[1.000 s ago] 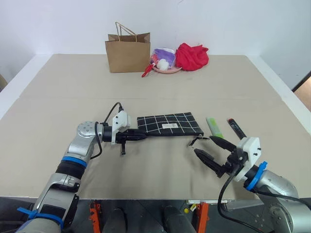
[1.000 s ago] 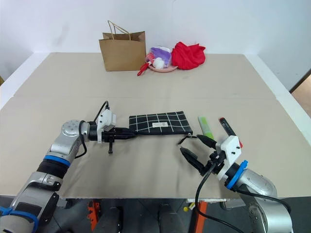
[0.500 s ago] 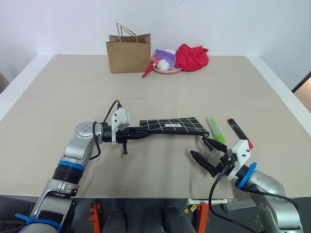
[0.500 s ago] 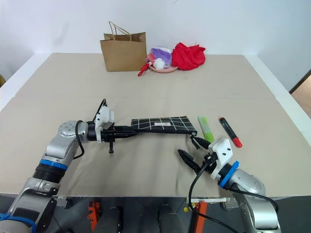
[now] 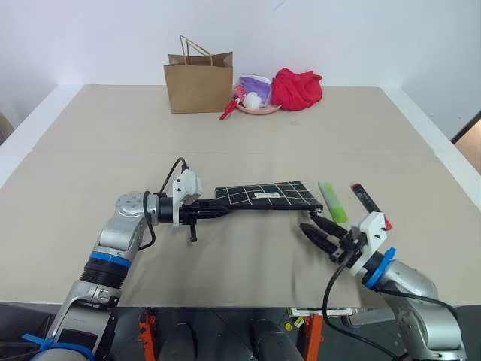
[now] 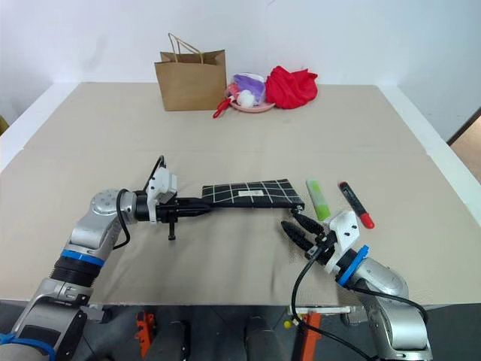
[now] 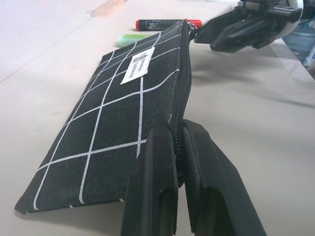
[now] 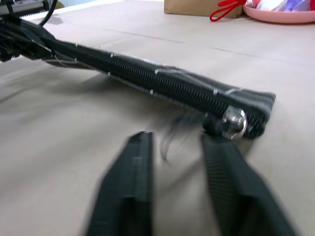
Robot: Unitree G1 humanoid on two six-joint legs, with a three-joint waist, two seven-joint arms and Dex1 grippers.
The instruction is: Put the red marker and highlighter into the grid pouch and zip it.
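Pens lie outside: your left pincer (image 5: 219, 212) clamps the grid pouch (image 5: 264, 194); your right pincer (image 8: 179, 189), fingers parted, holds nothing.

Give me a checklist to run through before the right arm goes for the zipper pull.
1. Left gripper clamped on the pouch edge: ok, jaws shut on the zipper side.
2. Pouch lifted and steady: ok, its zipper edge is tilted up off the table.
3. Zipper pull reachable: ok, just ahead of the right gripper.
4. Right jaws around the pull: not ok, they stand apart, short of it.
5. Red marker and highlighter ready: ok, lying beside the pouch.
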